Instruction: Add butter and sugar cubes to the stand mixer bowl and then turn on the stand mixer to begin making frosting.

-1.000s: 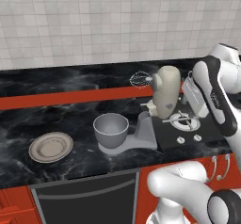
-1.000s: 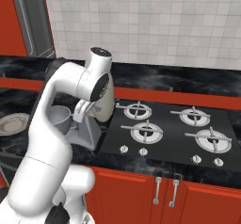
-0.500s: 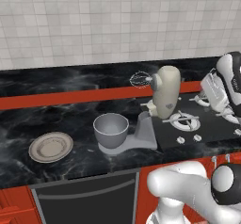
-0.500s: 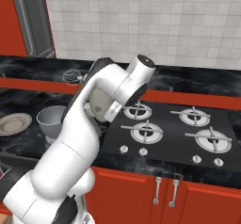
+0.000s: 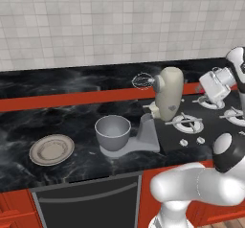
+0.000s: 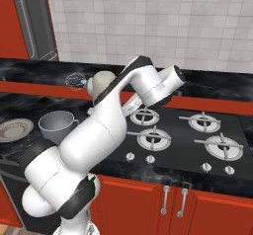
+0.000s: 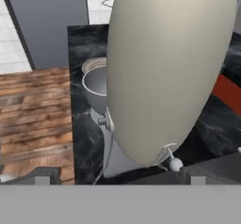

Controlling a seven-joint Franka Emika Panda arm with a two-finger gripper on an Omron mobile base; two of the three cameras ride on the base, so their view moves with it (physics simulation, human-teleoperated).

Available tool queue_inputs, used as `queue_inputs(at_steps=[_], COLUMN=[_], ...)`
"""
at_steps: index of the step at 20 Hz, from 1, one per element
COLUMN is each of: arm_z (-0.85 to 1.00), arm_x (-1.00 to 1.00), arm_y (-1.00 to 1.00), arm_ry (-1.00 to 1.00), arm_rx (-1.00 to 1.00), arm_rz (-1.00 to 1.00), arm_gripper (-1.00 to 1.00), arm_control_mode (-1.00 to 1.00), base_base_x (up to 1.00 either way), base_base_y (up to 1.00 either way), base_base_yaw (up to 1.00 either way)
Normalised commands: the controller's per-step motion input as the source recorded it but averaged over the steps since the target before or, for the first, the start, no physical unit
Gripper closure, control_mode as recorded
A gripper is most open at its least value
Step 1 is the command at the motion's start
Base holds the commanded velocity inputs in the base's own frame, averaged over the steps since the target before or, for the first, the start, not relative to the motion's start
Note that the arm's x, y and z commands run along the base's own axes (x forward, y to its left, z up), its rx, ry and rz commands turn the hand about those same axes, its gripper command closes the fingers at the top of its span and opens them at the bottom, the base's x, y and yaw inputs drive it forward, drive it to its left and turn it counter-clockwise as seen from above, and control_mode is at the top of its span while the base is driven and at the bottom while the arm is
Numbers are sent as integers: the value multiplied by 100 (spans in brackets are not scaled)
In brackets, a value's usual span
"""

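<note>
The black marble counter [image 5: 57,121] carries everything before me. On it the stand mixer [image 5: 165,97] stands with its cream head tilted up, whisk raised over the stand mixer bowl [image 5: 113,131], which sits on the mixer's flat base. Left of the bowl, apart from it, lies a beige plate [image 5: 51,149]. My gripper [image 5: 216,85] hangs over the hob [image 6: 188,135], right of the mixer; I cannot tell whether its fingers are parted.

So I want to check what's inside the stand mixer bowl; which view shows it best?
The left base view: the stand mixer bowl sits unobstructed and its grey interior shows nothing inside. The right base view shows it from a lower angle, beside the arm. The hand view shows part of its rim behind the mixer head.
</note>
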Motion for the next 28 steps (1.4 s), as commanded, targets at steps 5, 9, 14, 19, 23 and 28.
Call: queue_inputs(at_steps=[5,9,14,19,23,28], arm_z=[8,10,10,7,1,-4], arm_x=[21,10,4,0,-10,-21], arm_y=[25,62,77,91,100,100], arm_ry=[0,0,0,0,0,0], arm_rx=[18,10,5,1,-1,-20], arm_rz=[0,0,0,0,0,0], arm_gripper=[-100,-100,-100,-100,-100,-100], arm_control_mode=[-100,-100,-100,-100,-100,-100], base_base_x=[0,0,0,0,0,0], base_base_y=[0,0,0,0,0,0], base_base_yaw=[0,0,0,0,0,0])
